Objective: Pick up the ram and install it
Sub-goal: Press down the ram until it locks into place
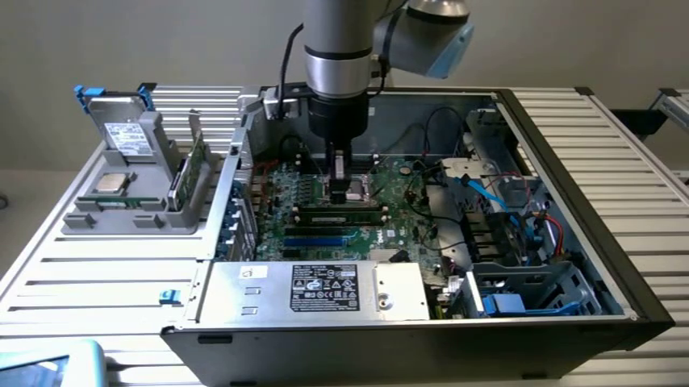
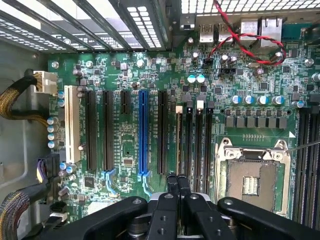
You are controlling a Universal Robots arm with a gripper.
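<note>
The ram [image 1: 323, 214] is a long thin stick seated on edge in a motherboard [image 1: 401, 184] slot inside the open computer case. In the wrist view I see the ram [image 2: 178, 145] edge-on as a thin line in its slot, beside several empty black slots. My gripper [image 1: 350, 196] reaches straight down into the case, shut, its tips over the middle of the stick. In the wrist view the gripper [image 2: 177, 181] has its two black fingers pressed together right above the ram's top edge. Whether they touch it I cannot tell.
The bare processor socket [image 2: 252, 175] lies beside the memory slots. A silver power supply [image 1: 312, 290] fills the case's near side, and cables [image 1: 517, 214] crowd the exterior view's right. Outside, a grey holder [image 1: 135, 216] carries a boxy drive [image 1: 127, 139], a square processor [image 1: 111, 182] and a green board [image 1: 193, 173].
</note>
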